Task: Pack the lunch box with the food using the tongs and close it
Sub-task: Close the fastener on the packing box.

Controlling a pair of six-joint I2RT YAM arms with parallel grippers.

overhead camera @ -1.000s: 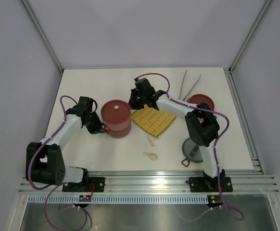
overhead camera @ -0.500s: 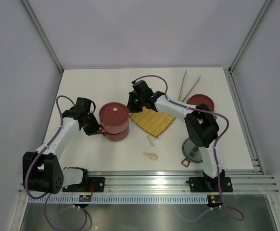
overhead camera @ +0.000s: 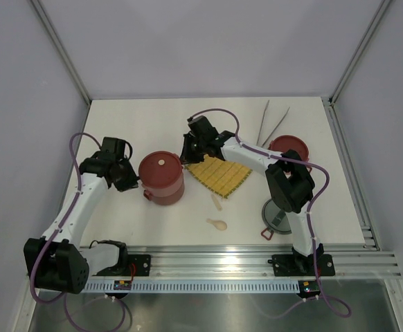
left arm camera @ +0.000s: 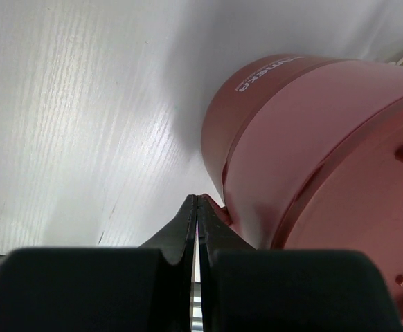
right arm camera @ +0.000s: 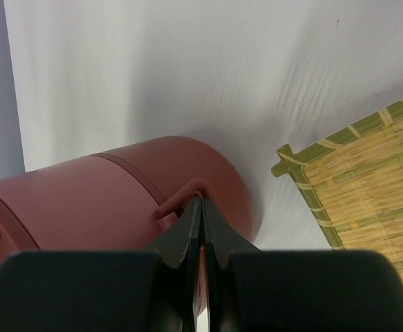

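The lunch box (overhead camera: 161,181) stands upright left of centre on the tabletop (overhead camera: 139,124), tiers stacked, red disc lid (overhead camera: 161,166) facing up, axis vertical. Judged rigid and smooth-walled, likely to slip; the side lugs are the sound hold. Right hand (right arm camera: 200,207) is pinched on one lug (right arm camera: 177,200). Left hand (left arm camera: 196,207) is clenched empty beside the box's upper part; contact uncertain. Tongs (overhead camera: 264,122) lie well apart, far right, running near-to-far, joined end nearer

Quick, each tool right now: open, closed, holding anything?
Left tool: closed beside the lunch box; whether it grips anything cannot be told.
Right tool: closed on the lunch box.
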